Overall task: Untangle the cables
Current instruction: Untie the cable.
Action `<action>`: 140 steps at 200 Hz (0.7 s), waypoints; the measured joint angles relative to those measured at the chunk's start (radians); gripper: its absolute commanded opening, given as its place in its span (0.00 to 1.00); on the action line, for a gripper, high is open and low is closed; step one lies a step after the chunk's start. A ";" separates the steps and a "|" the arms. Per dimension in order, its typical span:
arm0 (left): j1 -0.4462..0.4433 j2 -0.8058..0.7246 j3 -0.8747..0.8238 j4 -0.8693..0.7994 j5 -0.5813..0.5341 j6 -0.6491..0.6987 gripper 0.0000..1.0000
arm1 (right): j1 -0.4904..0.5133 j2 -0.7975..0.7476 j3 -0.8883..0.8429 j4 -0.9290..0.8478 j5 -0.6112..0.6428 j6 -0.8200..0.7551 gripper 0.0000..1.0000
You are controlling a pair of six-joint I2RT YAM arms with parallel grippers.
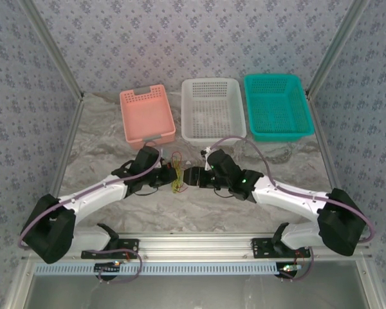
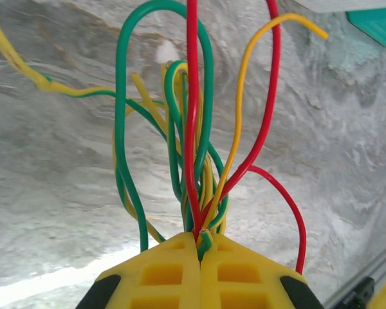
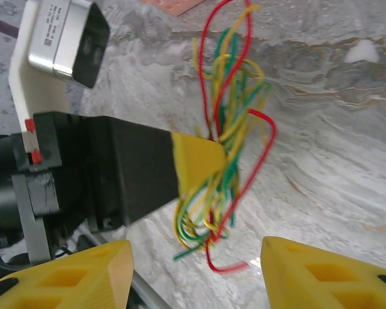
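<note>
Several thin, flexible cables (image 2: 193, 161) in yellow, green and red, gathered in one small tangle.

Location: mid-table between the two arms, apparently held clear of the grey marbled tabletop (image 1: 109, 154). The bundle is pinched near its middle.

Left gripper (image 2: 199, 243): yellow fingers closed tight on the bundle. Loops and loose ends fan out beyond the tips, and a red loop and a yellow end stand widest.

Right gripper (image 3: 196, 257): yellow fingers stand wide apart, gripping nothing. The tangle hangs just ahead of it, with the lower ends dangling toward the gap.

Handling, as judged:
- The cables look very light, soft and somewhat springy, and the loops hold their curve.
- The smooth insulation is likely slippery, so a single strand may slide out of a loose pinch.
- They do not look fragile, but pulling at the core would probably tighten the knot.
- The best hold is a free end or an outer loop. The red loop on the outer side of the tangle is the likeliest candidate, being well away from the left gripper's pinch point.

Surroundings: three perforated plastic baskets stand in a row at the far edge, well apart from the tangle. They are a pink basket (image 1: 148, 138), a white basket (image 1: 212, 137) and a teal basket (image 1: 280, 134).

Obstructions: the left gripper's black body and yellow fingers sit hard against the tangle on one side. This leaves the right gripper access only from the free side and from below.
</note>
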 measured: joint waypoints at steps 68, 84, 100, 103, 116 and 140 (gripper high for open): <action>-0.086 0.014 0.071 0.009 -0.005 -0.014 0.00 | -0.070 0.010 -0.049 0.067 -0.048 0.055 0.61; -0.091 0.008 0.071 0.010 -0.004 -0.019 0.00 | -0.079 -0.023 -0.097 0.071 -0.044 0.072 0.64; -0.095 -0.001 0.072 0.013 -0.001 -0.024 0.00 | -0.079 -0.052 -0.136 0.076 -0.043 0.088 0.62; -0.096 -0.002 0.074 0.014 -0.001 -0.027 0.00 | -0.079 -0.056 -0.142 0.077 -0.044 0.092 0.60; -0.102 -0.002 0.078 0.026 0.003 -0.035 0.00 | -0.079 -0.054 -0.150 0.092 -0.047 0.105 0.55; -0.109 0.000 0.080 0.050 0.002 -0.050 0.00 | -0.077 -0.020 -0.149 0.154 -0.061 0.138 0.44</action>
